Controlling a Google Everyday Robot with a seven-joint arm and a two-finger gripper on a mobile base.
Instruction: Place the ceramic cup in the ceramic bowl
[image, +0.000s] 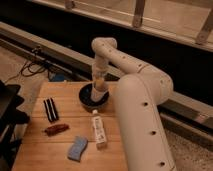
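Nearest on the wooden bench (35, 142) lies a blue sponge (77, 147), with a white labelled bottle (99, 128) beside it and a reddish-brown object (56, 129) to its left. Further back sits a black striped item (50, 109). Beyond, the gripper (99, 91) hangs down above the ceramic bowl (89, 101), the ceramic cup (99, 94) at its tip within the bowl; whether the fingers clasp the cup, I cannot tell.
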